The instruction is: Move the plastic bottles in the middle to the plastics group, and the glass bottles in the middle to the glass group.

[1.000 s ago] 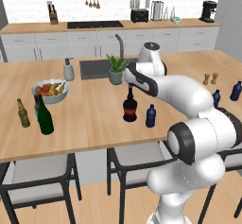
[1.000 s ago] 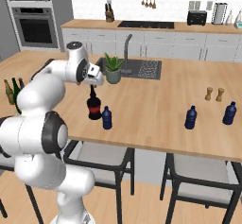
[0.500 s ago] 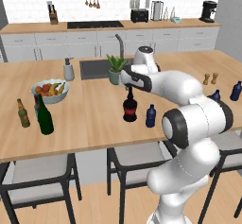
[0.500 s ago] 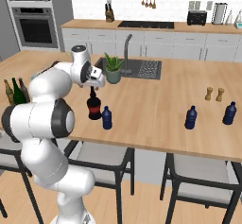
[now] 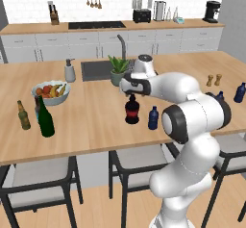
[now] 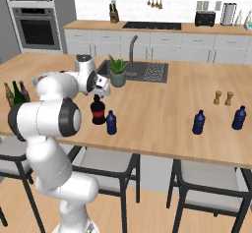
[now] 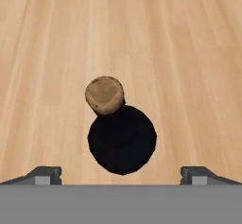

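The squat black bottle (image 5: pixel 132 112) with a red band and a cork stands mid-counter, and the small dark-blue plastic bottle (image 5: pixel 153 118) is just to its right. My gripper (image 5: pixel 130 93) hangs open right above the black bottle's neck. In the hand view the cork (image 7: pixel 104 94) and black body (image 7: pixel 122 138) lie between my wide-apart fingertips (image 7: pixel 45 175), untouched. The green wine bottle (image 5: pixel 46 119) stands at the left beside the two beer bottles (image 5: pixel 23 116). Two blue plastic bottles (image 6: pixel 199 122) (image 6: pixel 239 118) stand at the right.
A fruit bowl (image 5: pixel 50 93), a grey soap dispenser (image 5: pixel 70 71), a potted plant (image 5: pixel 117 71) and the sink (image 5: pixel 98 69) lie behind the bottles. Salt and pepper shakers (image 5: pixel 214 80) stand near the right-hand blue bottles. Stools line the counter's near edge.
The arm has swung its elbow in, and the hand has dropped a little closer over the black bottle's neck. The jaws stayed open and no bottle moved.
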